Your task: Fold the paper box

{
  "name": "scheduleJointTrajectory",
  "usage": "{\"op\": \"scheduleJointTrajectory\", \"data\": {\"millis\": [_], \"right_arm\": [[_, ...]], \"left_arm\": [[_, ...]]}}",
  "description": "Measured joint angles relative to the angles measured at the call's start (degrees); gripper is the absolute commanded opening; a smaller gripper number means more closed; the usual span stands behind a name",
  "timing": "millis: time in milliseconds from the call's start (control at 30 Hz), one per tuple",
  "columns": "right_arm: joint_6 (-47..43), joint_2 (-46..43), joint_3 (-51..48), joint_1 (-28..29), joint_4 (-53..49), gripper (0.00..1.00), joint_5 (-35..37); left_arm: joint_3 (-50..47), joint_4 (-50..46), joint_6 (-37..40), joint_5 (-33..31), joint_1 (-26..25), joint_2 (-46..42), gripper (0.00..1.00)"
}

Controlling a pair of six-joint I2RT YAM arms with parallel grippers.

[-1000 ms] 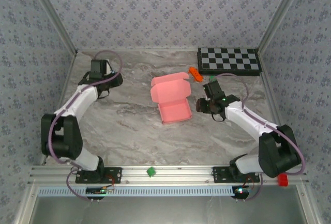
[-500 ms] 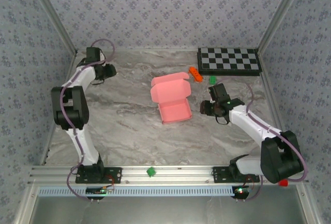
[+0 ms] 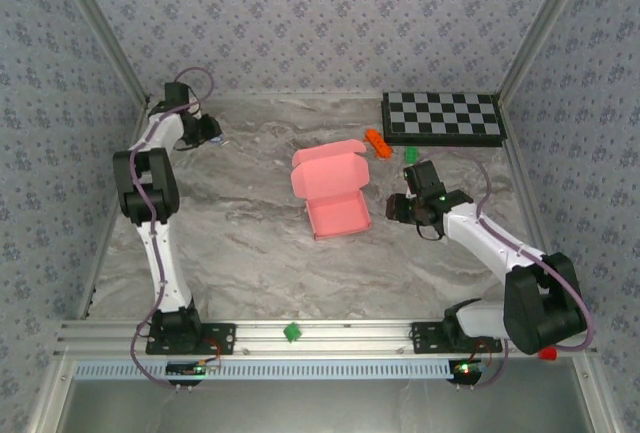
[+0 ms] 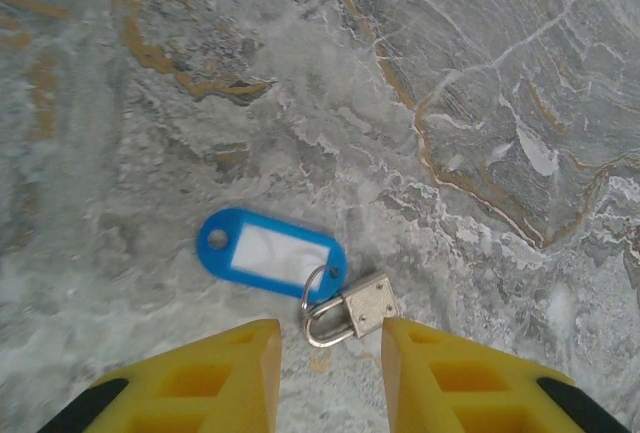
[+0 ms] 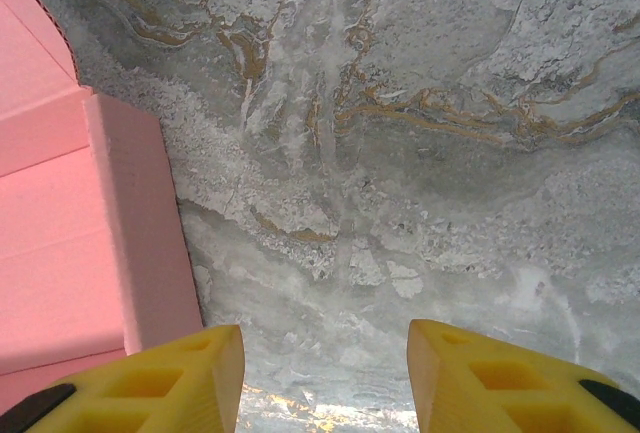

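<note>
The salmon-pink paper box [image 3: 330, 193] lies mid-table, its tray part towards the near side and its lid flap standing open at the back. In the right wrist view its side wall [image 5: 140, 243] runs along the left. My right gripper [image 3: 392, 208] sits just right of the box, open, with bare marble between its yellow fingers [image 5: 325, 338]. My left gripper [image 3: 205, 133] is far off at the back left corner, its jaws [image 4: 330, 338] open over the table with nothing between them.
A blue key tag [image 4: 270, 253] ringed to a small padlock [image 4: 355, 308] lies just ahead of the left fingertips. A checkerboard [image 3: 443, 118] sits back right, with an orange block [image 3: 378, 141] and a small green piece [image 3: 410, 153] near it. Patterned walls enclose the table.
The left arm has swung back into the far left corner and its jaws have narrowed. The right gripper shifted slightly right early on, then held still. The box has not moved.
</note>
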Motion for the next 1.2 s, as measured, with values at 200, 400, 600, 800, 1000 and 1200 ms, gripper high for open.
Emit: {"op": "scheduleJointTrajectory", "data": {"millis": [200,400,600,800,1000,1200], "right_arm": [[0.0,0.0,0.0,0.0,0.0,0.48,0.0],[0.0,0.0,0.0,0.0,-0.1,0.48,0.0],[0.0,0.0,0.0,-0.3,-0.1,0.48,0.0],[0.0,0.2,0.0,-0.3,0.0,0.48,0.0],[0.0,0.2,0.0,-0.3,0.0,0.48,0.0],[0.0,0.4,-0.1,-0.3,0.0,0.49,-0.2]], "left_arm": [[5.6,-2.4,-0.2,1.7,0.0,4.3,0.28],[7.5,-3.5,-0.2,2.0,0.0,5.6,0.27],[7.5,-4.5,-0.4,2.1,0.0,5.8,0.27],[7.6,-4.6,-0.4,2.1,0.0,6.3,0.27],[8.5,-5.0,-0.5,2.2,0.0,7.6,0.22],[9.1,-5.4,-0.7,2.2,0.0,8.0,0.15]]}}
